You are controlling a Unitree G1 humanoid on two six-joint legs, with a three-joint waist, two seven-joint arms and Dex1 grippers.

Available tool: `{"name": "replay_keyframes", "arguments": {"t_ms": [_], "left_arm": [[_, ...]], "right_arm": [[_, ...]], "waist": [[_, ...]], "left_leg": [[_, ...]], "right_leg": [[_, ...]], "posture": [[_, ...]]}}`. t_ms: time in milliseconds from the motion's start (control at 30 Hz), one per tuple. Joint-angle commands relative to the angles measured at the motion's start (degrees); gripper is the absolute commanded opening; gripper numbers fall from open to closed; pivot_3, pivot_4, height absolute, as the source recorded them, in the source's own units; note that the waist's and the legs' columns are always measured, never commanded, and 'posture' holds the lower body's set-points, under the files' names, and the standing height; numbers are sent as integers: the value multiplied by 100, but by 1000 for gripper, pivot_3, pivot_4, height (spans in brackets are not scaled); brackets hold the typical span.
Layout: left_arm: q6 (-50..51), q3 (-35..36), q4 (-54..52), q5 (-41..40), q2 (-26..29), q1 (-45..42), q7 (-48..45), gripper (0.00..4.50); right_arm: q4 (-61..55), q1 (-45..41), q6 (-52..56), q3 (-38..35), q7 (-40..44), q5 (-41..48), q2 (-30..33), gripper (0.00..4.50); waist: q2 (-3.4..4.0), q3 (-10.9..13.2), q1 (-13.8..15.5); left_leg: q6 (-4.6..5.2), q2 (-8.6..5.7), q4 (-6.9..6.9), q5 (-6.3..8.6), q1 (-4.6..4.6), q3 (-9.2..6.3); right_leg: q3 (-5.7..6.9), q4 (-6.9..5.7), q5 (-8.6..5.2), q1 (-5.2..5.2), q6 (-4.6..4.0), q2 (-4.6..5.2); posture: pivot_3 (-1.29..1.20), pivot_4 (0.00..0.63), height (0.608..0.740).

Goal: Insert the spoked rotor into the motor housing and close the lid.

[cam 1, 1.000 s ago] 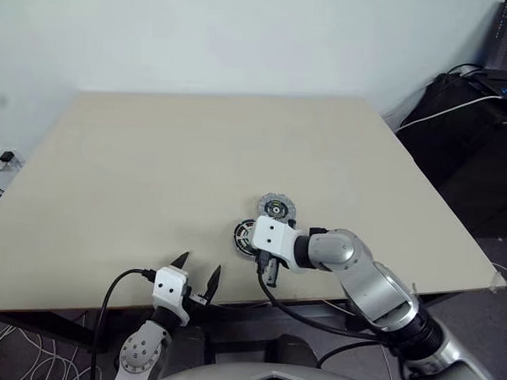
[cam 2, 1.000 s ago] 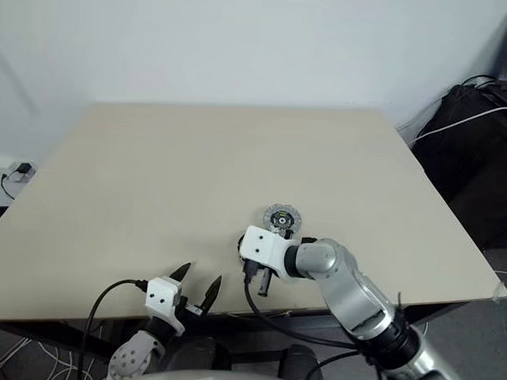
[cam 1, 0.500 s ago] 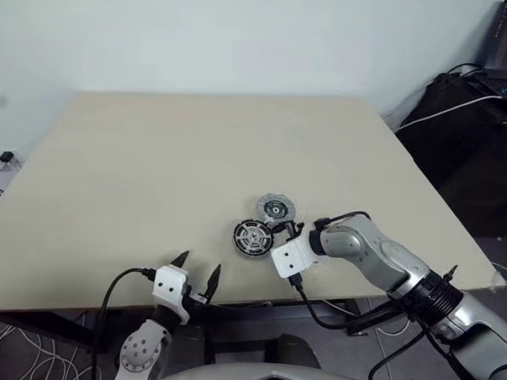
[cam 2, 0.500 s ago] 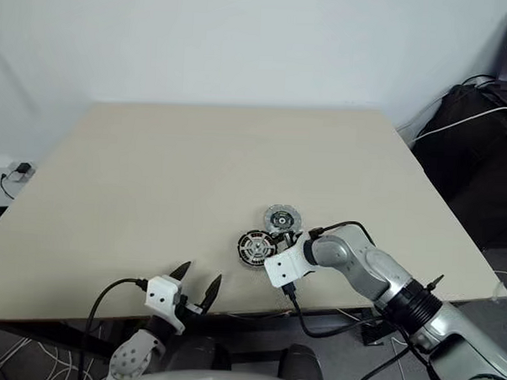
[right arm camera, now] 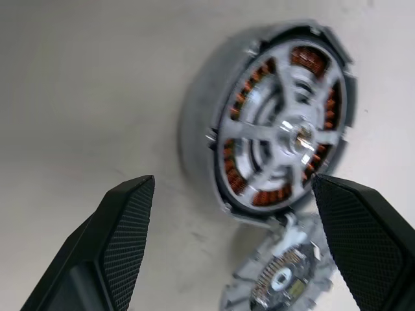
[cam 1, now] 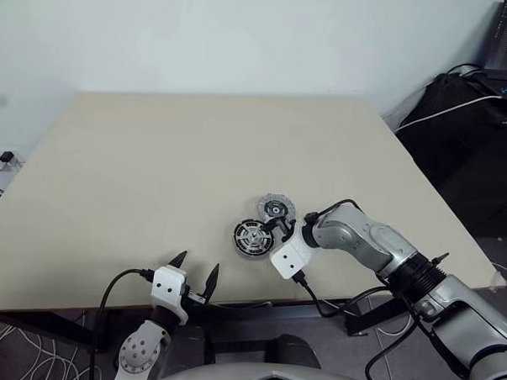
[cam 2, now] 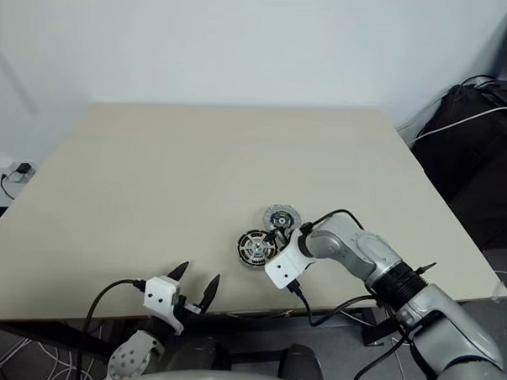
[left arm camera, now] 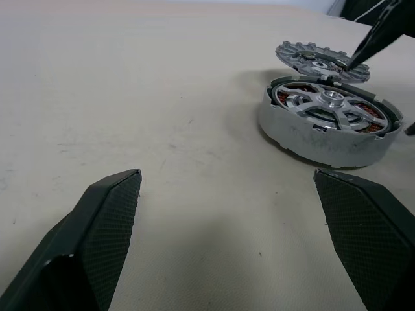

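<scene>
At the near edge of the pale beige table (cam 1: pixel 153 177), the left gripper (cam 1: pixel 195 280) hovers with its black fingers (left arm camera: pixel 107 220) spread apart, holding nothing. Farther in, the round dark-rimmed motor housing (cam 1: pixel 253 237) with copper windings lies flat, the silver spoked rotor (left arm camera: pixel 327 103) seated inside it. Just right, the right gripper (cam 1: pixel 279 229) points down, fingers apart. Beyond, touching the housing, lies the pale grey round lid (cam 1: pixel 275 209).

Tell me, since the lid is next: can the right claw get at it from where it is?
Probably yes. The right claw is open just above the lid, which lies bare on the table beside the motor housing; nothing covers it.
</scene>
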State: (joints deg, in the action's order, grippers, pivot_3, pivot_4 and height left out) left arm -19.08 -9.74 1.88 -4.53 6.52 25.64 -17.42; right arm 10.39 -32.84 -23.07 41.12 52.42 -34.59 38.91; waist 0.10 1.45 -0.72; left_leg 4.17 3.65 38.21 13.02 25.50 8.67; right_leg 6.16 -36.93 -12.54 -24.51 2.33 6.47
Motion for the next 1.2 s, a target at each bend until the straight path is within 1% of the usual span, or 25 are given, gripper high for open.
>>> {"name": "replay_keyframes", "arguments": {"t_ms": [33, 67, 100, 133, 267, 700, 800, 900, 967, 1000, 1200], "left_arm": [[-123, -4, -146, 28, -51, -12, 50, 4500], [-127, -3, -143, 29, -58, -9, 56, 4500], [-130, -3, -141, 29, -63, -7, 60, 4500], [-135, -6, -135, 31, -65, -3, 64, 4500], [-123, -32, -158, 35, -82, 13, 83, 4500], [-10, -72, -341, 44, -105, 4, 136, 4500], [21, -82, -401, 48, -108, 24, 154, 4500], [132, -116, -620, 63, -108, 98, 188, 4500], [200, -127, -736, 59, -109, 138, 211, 4500], [251, -136, -825, 43, -120, 162, 232, 4500], [634, -244, -1329, 79, -125, 234, 360, 4500]], "right_arm": [[29, -110, -179, -84, 82, -60, -33, 4127], [47, -96, -211, -83, 110, -70, -42, 3836], [60, -87, -233, -89, 130, -77, -50, 3721], [66, -79, -249, -100, 143, -85, -61, 3465], [90, -88, -299, -138, 121, -133, -105, 2215], [373, -236, -398, -79, 243, -314, -256, 2215], [425, -240, -414, -83, 248, -338, -291, 1638], [476, -253, -415, -90, 247, -333, -322, 676], [492, -244, -411, -114, 262, -315, -344, 171], [490, -240, -405, -119, 289, -307, -346, 97], [502, -241, -340, -195, 276, -253, -382, 96]], "waist": [[2, -1, 0], [2, -1, 0], [3, -2, 3], [3, -2, 2], [4, -3, 1], [14, -10, -3], [23, -17, -2], [18, -27, -5], [16, -32, -21], [20, -34, -31], [23, -36, -43]], "left_leg": [[0, 0, 0, 0, 0, 0], [0, 0, 0, 0, -1, 0], [0, 0, 1, 0, -1, 0], [0, 0, 1, 0, -2, 0], [0, 0, 1, 0, -2, 0], [-1, 1, 3, -1, -6, 1], [0, 1, 3, -1, -11, 2], [0, 2, 3, -1, -16, 2], [-1, 6, 2, 0, -20, 4], [-1, 6, 2, 0, -20, 5], [-1, 10, 1, 0, -28, 12]], "right_leg": [[0, -1, 0, 0, 0, 0], [0, -2, 0, 0, 0, 0], [0, -2, 0, 0, 0, 0], [0, -2, 0, 1, 0, 0], [0, -3, 0, 1, 0, 0], [-1, -6, 1, 4, -1, -1], [-1, -6, 1, 8, 0, -1], [-2, -7, 1, 11, -1, -1], [-3, -9, 0, 14, 0, -4], [-4, -9, 1, 13, -1, -4], [-6, -15, 1, 14, -2, -3]], "posture": [[0, 0, 740], [0, 0, 740], [0, 0, 740], [0, 0, 740], [0, 0, 740], [0, 0, 740], [0, 0, 740], [0, 0, 740], [0, 0, 740], [0, 0, 740], [0, 0, 740]]}}
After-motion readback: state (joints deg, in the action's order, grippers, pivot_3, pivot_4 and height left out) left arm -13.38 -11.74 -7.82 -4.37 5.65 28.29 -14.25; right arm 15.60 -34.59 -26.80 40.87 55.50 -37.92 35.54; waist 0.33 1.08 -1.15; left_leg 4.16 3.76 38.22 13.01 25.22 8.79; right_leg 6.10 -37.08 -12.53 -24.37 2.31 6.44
